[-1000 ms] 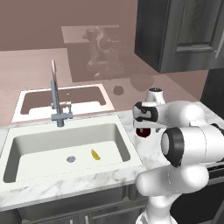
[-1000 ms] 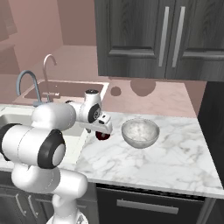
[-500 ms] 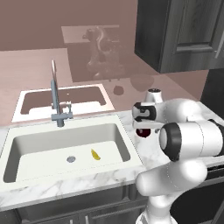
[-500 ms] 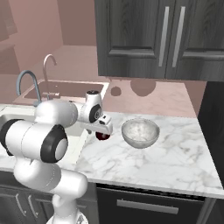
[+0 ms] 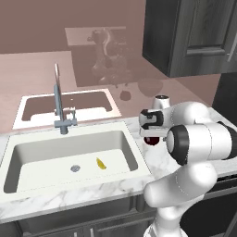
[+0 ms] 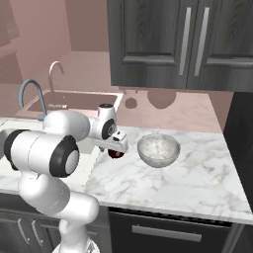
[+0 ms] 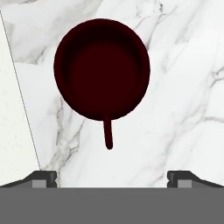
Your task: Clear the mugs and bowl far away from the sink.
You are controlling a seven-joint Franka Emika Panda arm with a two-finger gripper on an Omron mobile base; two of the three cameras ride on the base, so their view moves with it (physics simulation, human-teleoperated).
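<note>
Marble counter (image 7: 183, 87); wide-open, empty gripper (image 7: 112, 177)

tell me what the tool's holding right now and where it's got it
Nothing. The tool is open, its fingertips spread wide above the small dark red handled mug on the white marble counter, not touching it.

obstacle: dark red mug (image 7: 102, 69) under jaws | marble counter (image 7: 183, 96) around it bare

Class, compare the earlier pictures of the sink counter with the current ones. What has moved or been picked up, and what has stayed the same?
Only the arm has moved. The open hand still hangs over the dark red mug, which it has not grasped. The bowl, sink and faucet stayed put.
</note>
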